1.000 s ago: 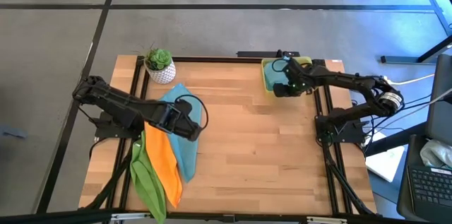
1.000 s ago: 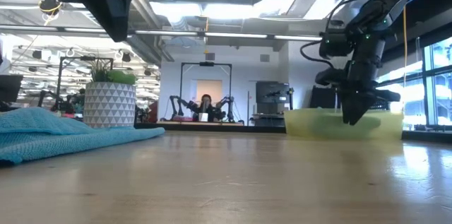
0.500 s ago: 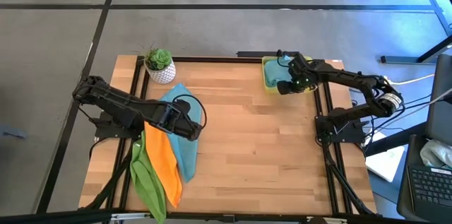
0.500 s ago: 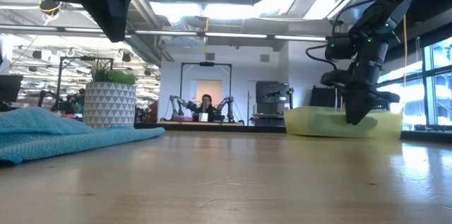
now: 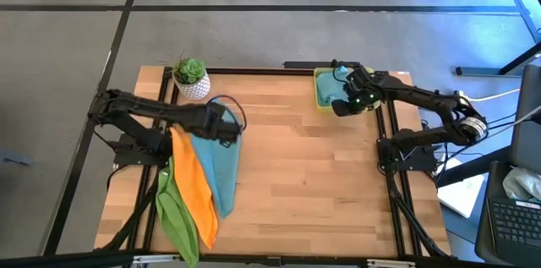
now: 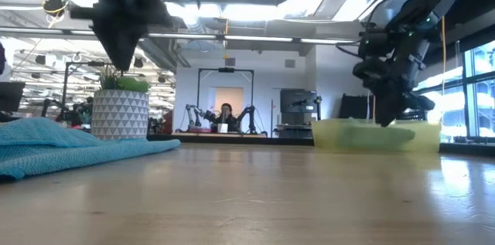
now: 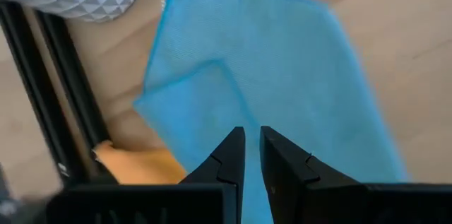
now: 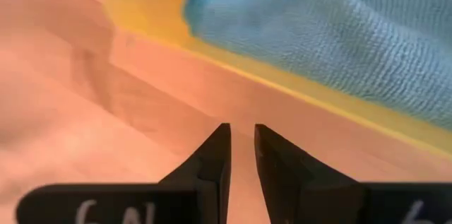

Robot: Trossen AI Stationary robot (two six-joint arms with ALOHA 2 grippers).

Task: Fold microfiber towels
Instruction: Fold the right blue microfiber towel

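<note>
- Left hand [image 5: 230, 129]: fingers nearly pressed together, a thin gap between them, holding nothing; poised above the teal towel [image 5: 221, 156] spread on the counter [image 5: 296, 183].
- Orange towel [image 5: 193, 190] and lime green towel [image 5: 173, 214] lie just beside it, overlapping.
- Right hand [image 5: 340, 108]: narrow gap, empty, at the edge of the yellow tray [image 5: 321, 97] with a folded teal towel [image 8: 339, 33] inside.

- Bright, even overhead light; ceiling lamps [image 6: 232, 11] glare in the low view
- Left arm [image 6: 124, 9] motion-blurred there
- Wrist views slightly soft
</note>
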